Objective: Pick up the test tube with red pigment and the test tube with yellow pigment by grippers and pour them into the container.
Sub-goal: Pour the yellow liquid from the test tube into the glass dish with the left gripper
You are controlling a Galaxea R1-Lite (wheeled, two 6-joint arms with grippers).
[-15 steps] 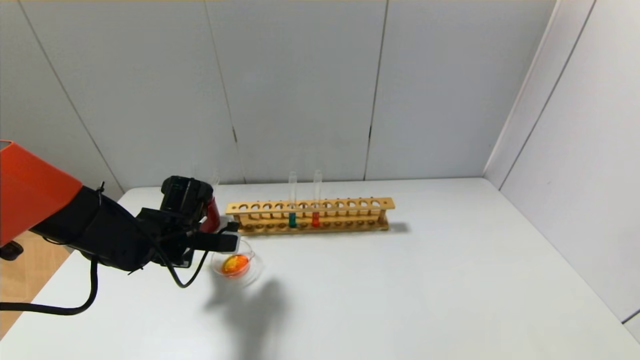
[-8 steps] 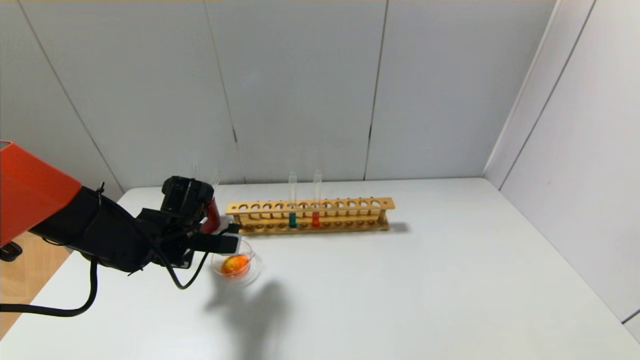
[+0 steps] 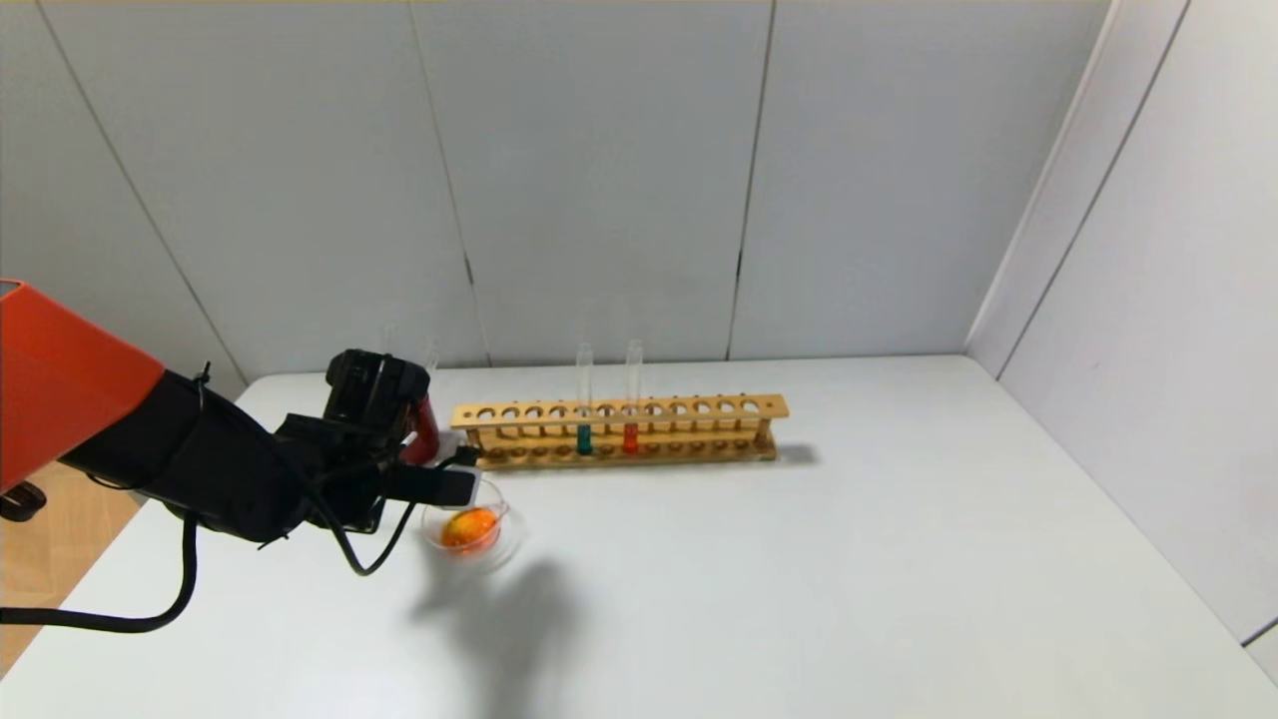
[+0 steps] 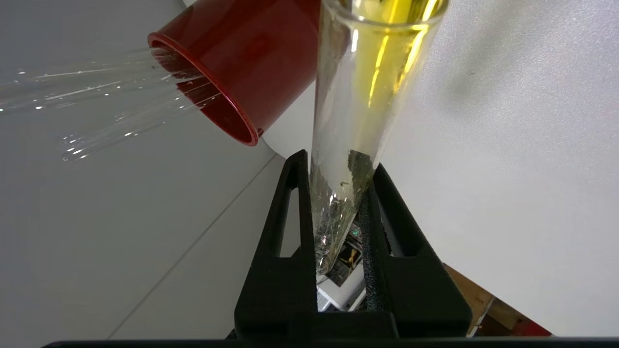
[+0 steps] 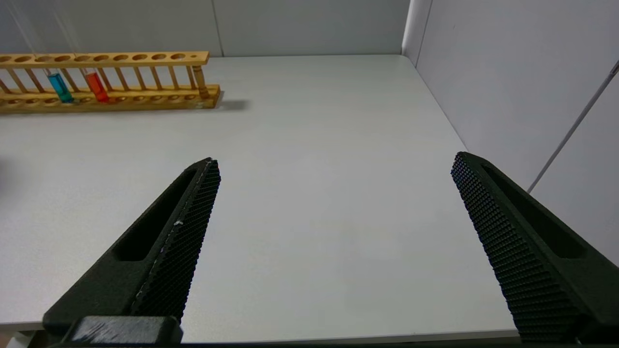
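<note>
Left arm tipping the yellow tube over the glass dish

On the white table (image 3: 799, 559), the left gripper (image 4: 338, 193) is clamping the test tube with yellow pigment (image 4: 360, 111), its long axis tilting toward the container (image 3: 472, 531) at 4 o'clock of the red cup (image 3: 424, 431); the right gripper (image 5: 333, 212) is idling, fingers spread wide.

No readable text, label, brand, number or sign shows in any view — not on the wooden rack (image 3: 619, 431), the tubes, the red cup (image 4: 246, 63) or the worktop (image 3: 799, 559). A small item behind the left gripper (image 4: 338, 193) perhaps bears print — illegible.
</note>
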